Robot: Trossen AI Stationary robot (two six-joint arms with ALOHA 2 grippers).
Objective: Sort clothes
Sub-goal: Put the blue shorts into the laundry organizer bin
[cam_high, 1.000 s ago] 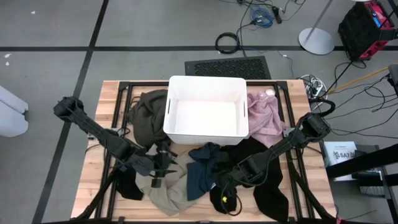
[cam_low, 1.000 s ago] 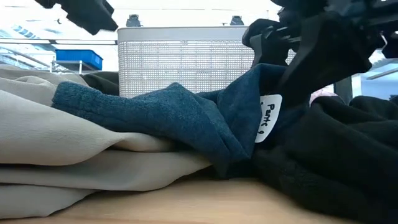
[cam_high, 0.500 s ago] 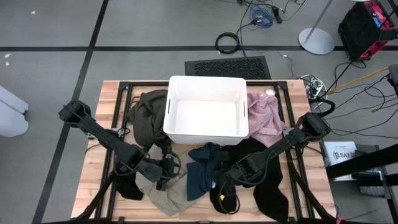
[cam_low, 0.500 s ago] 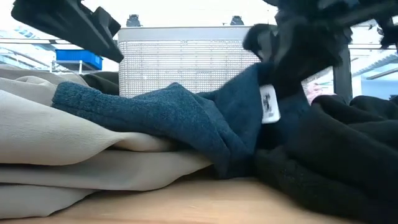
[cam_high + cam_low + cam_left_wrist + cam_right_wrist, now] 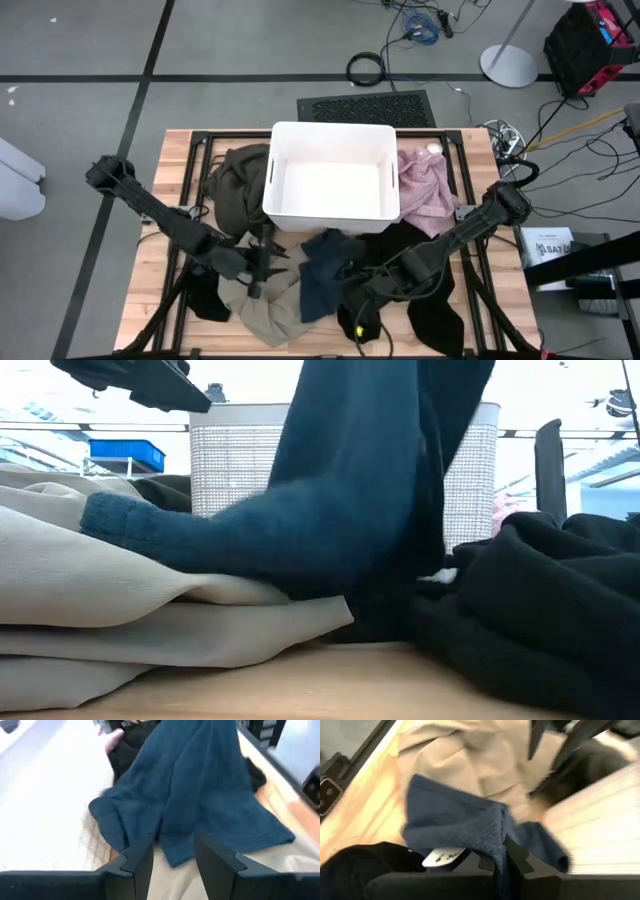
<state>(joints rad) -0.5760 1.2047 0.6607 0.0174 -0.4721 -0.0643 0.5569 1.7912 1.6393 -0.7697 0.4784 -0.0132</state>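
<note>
The dark teal-blue garment (image 5: 320, 268) lies between the beige-khaki garment (image 5: 262, 312) and the black garment (image 5: 425, 268) at the table's near middle. My right gripper (image 5: 352, 290) is shut on the teal-blue garment, which rises out of the top of the low view (image 5: 370, 470). My left gripper (image 5: 262, 262) is open, and in its wrist view (image 5: 172, 862) it hovers over the beige-khaki garment's edge, facing the teal-blue one (image 5: 200, 795). The olive-green garment (image 5: 235, 185) lies left of the white bin (image 5: 332, 132) and the fuzzy pink one (image 5: 425, 185) right of it. My right gripper pinches a bunched fold of the teal-blue garment (image 5: 487, 837) between its two fingers (image 5: 516, 857), next to a white label (image 5: 442, 856). It comes in slanting from the table's right. The held part is raised, and the garment's left end (image 5: 130, 520) lies on the beige-khaki garment.
The white bin stands at the table's far middle with the olive-green and pink garments against its sides. The black garment spreads over the near right (image 5: 540, 610). Bare wood shows at the near left corner (image 5: 145, 310).
My right gripper has gone up with the teal-blue garment. The garment's right part has been drawn up out of the low view, while its left end has stayed on the beige-khaki garment.
</note>
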